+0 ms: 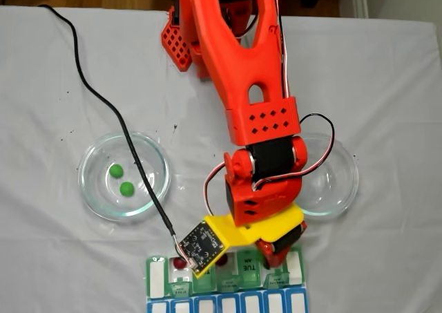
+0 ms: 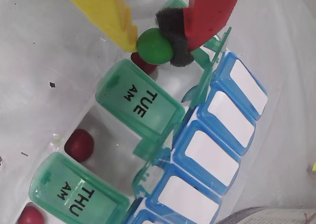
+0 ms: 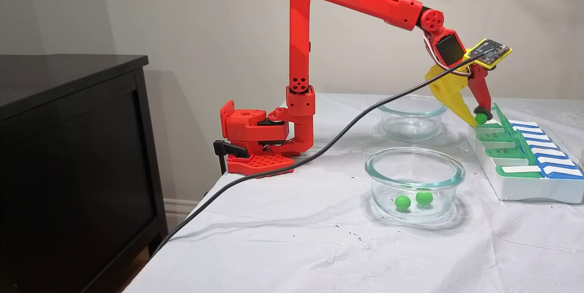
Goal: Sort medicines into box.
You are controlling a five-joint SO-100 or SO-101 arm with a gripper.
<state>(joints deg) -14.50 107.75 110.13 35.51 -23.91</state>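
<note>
The yellow and red fingers (image 2: 129,23) are closed narrowly on a green ball (image 2: 154,45), pinching it just above the pill organizer (image 2: 148,150). The ball is round, matte and bright green. In a fixed view, the left glass dish (image 1: 90,188) holds two green balls (image 1: 116,170). The organizer's open compartments hold dark red balls (image 2: 79,145) beside green TUE and THU lids.

Two balls (image 3: 413,200) in the near dish (image 3: 414,166), pill organizer (image 3: 524,188) right of it.
</note>
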